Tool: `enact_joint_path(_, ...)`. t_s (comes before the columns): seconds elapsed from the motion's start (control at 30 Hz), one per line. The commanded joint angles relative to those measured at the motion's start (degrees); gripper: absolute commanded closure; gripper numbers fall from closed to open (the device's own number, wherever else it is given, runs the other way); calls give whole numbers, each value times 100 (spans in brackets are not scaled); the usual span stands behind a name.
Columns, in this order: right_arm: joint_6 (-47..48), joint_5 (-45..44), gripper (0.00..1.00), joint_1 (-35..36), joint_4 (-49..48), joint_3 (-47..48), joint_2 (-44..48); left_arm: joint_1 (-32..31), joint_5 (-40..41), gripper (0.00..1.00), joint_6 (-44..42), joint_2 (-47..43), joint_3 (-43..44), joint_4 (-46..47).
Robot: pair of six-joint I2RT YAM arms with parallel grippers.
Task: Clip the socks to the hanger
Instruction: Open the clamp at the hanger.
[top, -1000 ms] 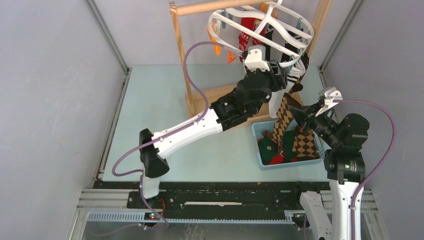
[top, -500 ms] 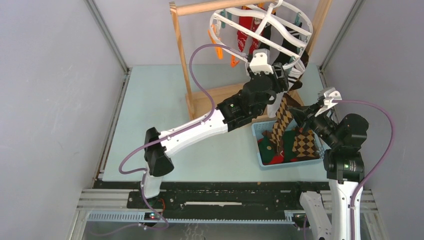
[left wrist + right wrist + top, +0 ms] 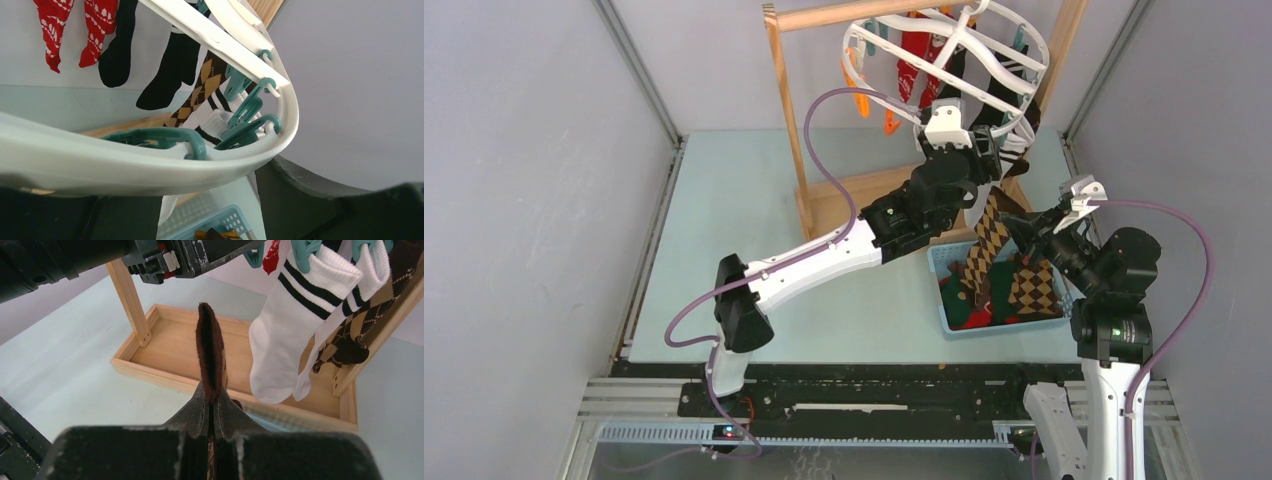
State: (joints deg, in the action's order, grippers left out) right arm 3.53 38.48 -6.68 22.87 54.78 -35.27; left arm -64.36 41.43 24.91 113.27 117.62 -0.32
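Observation:
The white oval hanger (image 3: 984,55) hangs from the wooden rack, with red, black, striped white and argyle socks clipped to it. My left gripper (image 3: 980,162) is raised against its near rim. In the left wrist view the rim (image 3: 150,167) and a teal clip (image 3: 160,136) cross in front of the jaws, which stand wide apart and hold nothing. Beside the basket, my right gripper (image 3: 211,401) is shut on the cuff of a brown argyle sock (image 3: 210,350). That sock (image 3: 984,242) hangs down over the basket.
A blue perforated basket (image 3: 936,262) holds green, red and argyle socks. The wooden rack (image 3: 786,100) stands on a tray base (image 3: 170,347) behind it. Two white striped socks (image 3: 295,325) dangle close to the right gripper. Grey walls close in on both sides.
My left arm has sunk slightly and shifted right to the hanger's near rim, its jaws spreading wider. The hanger has swung slightly. My right gripper and its sock have stayed put.

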Motion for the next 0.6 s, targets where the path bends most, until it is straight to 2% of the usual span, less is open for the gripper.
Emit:
enact_joint_path(0.0,16,28,100,-35,-227,-29,29,85,284,34,-212,-50,360,505)
enact_joint_path(0.17,36,27,100,-35,-216,-39,43,89,214,43,-289,-136,183,796)
enact_joint_path(0.57,60,54,100,-35,-223,-64,43,87,164,61,-188,-330,83,717)
